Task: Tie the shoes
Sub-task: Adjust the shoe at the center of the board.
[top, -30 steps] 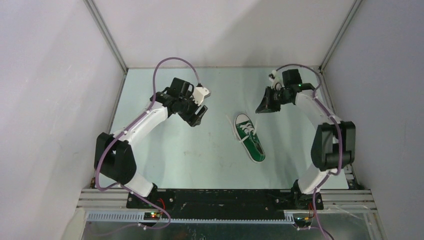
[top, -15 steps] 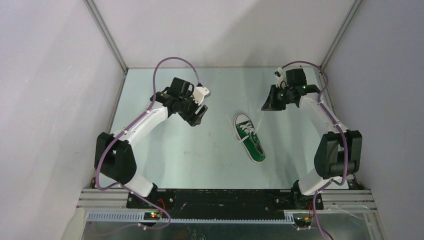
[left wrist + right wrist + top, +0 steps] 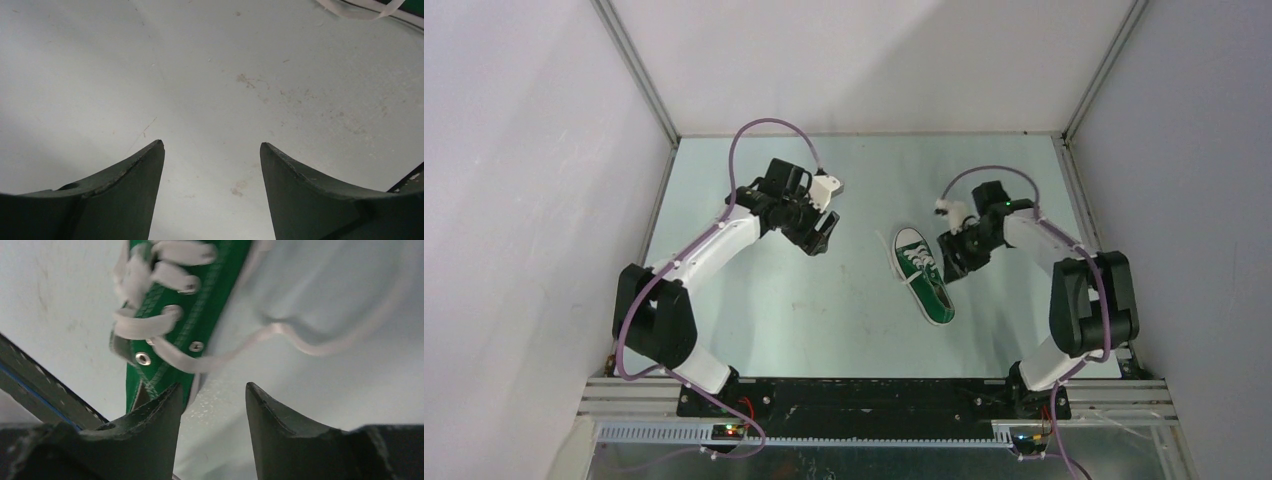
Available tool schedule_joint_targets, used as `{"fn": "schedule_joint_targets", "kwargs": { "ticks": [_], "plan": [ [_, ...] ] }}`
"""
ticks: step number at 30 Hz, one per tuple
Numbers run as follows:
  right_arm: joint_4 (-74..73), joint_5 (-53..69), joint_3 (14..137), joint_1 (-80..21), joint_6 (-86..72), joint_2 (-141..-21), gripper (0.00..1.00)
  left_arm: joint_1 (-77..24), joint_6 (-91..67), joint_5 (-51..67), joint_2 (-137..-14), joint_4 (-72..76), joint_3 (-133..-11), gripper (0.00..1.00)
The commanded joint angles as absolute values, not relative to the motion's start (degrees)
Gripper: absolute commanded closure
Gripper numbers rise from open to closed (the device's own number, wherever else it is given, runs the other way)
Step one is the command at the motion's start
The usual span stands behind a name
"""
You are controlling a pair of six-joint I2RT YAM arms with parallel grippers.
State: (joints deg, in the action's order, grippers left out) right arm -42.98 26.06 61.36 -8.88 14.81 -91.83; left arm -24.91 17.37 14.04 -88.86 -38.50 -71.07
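The shoe point(image 3: 923, 277), a small green sneaker with a white toe cap, lies near the table's middle with its toe pointing away. In the right wrist view the shoe point(image 3: 200, 305) shows its eyelets and crossed white laces, and a loose lace point(image 3: 300, 340) curls on the table beside it. My right gripper point(image 3: 951, 265) is low at the shoe's right side. There the right gripper point(image 3: 213, 386) is open and empty, its left finger point(image 3: 150, 425) close to the green canvas. My left gripper point(image 3: 819, 238) hovers left of the shoe; this left gripper point(image 3: 211, 145) is open over bare table. A lace end point(image 3: 360, 10) shows at the top right.
Grey walls point(image 3: 524, 200) close in the table on the left, back and right, with metal posts point(image 3: 639, 75) at the corners. The pale tabletop point(image 3: 824, 310) carries faint stains. Both arm bases sit on the black rail point(image 3: 874, 395) at the near edge.
The right arm has swung from the back right down to the shoe's right side, and its jaws have opened. The lace that ran up toward it now lies slack. The left arm is unchanged.
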Motion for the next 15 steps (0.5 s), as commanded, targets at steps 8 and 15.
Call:
{"fn": "schedule_joint_targets", "kwargs": {
  "ticks": [8, 15],
  "plan": [
    [-41.97, 30.41, 63.16, -24.4, 26.55, -95.71, 0.5, -23.23, 11.54, 15.8, -85.8, -37.51, -70.87, 0.23],
    [-49.86, 30.21, 64.44, -17.72, 30.85, -94.48, 0.48, -23.16, 11.34, 15.78, -85.16, -36.6, -68.83, 0.23]
  ]
}}
